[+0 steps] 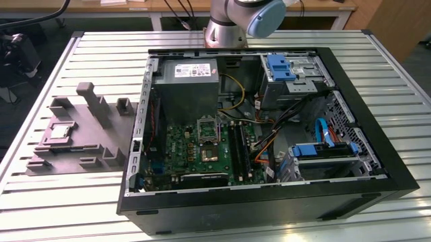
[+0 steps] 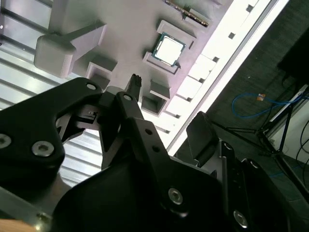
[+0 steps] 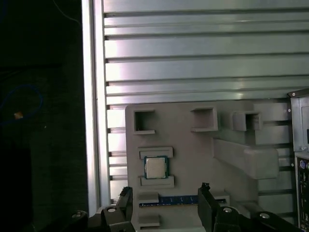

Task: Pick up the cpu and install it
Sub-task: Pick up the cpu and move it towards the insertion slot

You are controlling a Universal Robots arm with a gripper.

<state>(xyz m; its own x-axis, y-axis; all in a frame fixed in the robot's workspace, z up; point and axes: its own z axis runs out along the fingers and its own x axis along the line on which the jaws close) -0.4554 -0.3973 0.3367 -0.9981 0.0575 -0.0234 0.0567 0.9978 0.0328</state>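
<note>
Small, flat, square cpu (image 3: 155, 167), pale silvery metal top, seated in a recess of the matte grey moulded holder (image 3: 193, 154) (on the ribbed aluminium table (image 3: 193, 48)). Black gripper (image 3: 164, 208) clear of it, fingers apart, empty.

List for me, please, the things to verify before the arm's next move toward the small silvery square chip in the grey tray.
1. Small silvery square cpu lies flat in its recess of the grey moulded tray: ok.
2. Gripper open, nothing between its fingers: ok.
3. Gripper centred over the cpu: cannot tell; it is apart from the chip, not touching.
4. Metal-framed socket on the green motherboard bare, dark centre showing: ok.
5. Socket's frame unlatched: cannot tell.
6. Black computer case open on top, giving a way in: ok.
</note>
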